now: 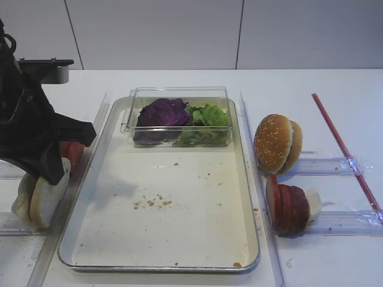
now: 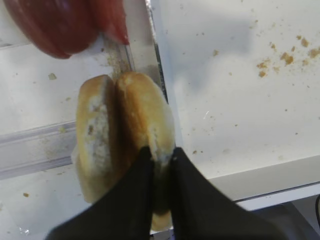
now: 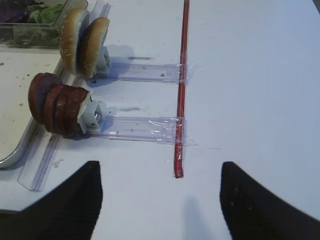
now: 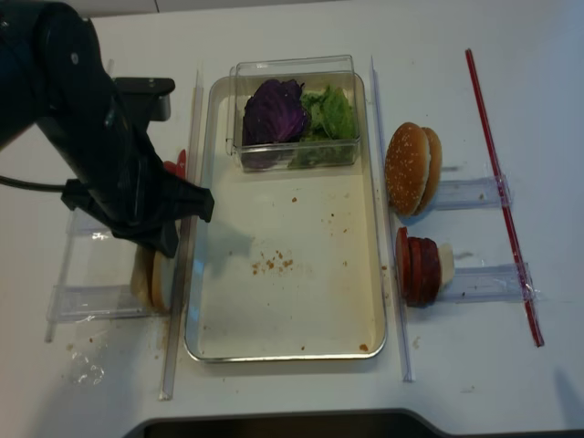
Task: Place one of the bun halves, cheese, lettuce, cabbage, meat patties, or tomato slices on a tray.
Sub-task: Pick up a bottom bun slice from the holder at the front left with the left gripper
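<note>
Two pale bun halves (image 2: pixel 95 130) stand on edge in a clear rack left of the tray (image 1: pixel 251 197). My left gripper (image 2: pixel 159 152) is shut on the rim of the bun half (image 2: pixel 142 105) nearer the tray. Tomato slices (image 2: pixel 60 25) stand just beyond them. Purple cabbage (image 1: pixel 163 112) and green lettuce (image 1: pixel 208 115) lie in a clear box at the tray's far end. Meat patties (image 3: pixel 57 107) stand in a rack right of the tray. My right gripper (image 3: pixel 159 167) hangs open over bare table near them. Cheese is out of view.
A sesame bun (image 1: pixel 278 143) stands on edge in a second rack right of the tray. A red strip (image 3: pixel 182 75) is taped across both right racks. Crumbs (image 1: pixel 152 203) speckle the tray floor. Clear rails (image 4: pixel 180 301) run along both long sides of the tray.
</note>
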### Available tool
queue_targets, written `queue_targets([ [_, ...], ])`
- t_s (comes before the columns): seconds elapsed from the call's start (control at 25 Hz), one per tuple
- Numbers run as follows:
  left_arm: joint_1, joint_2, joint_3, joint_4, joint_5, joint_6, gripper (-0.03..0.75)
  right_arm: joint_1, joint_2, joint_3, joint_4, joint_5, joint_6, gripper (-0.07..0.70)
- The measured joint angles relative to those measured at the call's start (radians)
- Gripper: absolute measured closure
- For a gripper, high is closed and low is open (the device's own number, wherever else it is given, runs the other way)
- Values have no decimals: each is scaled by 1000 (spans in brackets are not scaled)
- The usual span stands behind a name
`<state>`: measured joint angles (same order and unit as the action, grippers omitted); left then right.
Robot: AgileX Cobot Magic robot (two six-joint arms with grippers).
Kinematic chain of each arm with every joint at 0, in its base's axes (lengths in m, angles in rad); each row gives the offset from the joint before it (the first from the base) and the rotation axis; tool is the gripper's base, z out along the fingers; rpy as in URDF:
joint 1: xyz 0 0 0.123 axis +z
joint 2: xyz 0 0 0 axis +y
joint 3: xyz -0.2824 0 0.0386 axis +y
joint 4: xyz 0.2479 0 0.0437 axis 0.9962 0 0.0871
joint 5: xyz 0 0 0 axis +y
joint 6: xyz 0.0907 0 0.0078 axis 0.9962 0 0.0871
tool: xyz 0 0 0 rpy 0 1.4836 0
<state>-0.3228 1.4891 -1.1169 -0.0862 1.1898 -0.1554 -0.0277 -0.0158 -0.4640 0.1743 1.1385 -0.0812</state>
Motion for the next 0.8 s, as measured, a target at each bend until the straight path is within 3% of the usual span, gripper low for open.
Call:
queue_targets([
  [0.8,0,0,0,2,11,0,684,0,0,0,0,0,0,118],
])
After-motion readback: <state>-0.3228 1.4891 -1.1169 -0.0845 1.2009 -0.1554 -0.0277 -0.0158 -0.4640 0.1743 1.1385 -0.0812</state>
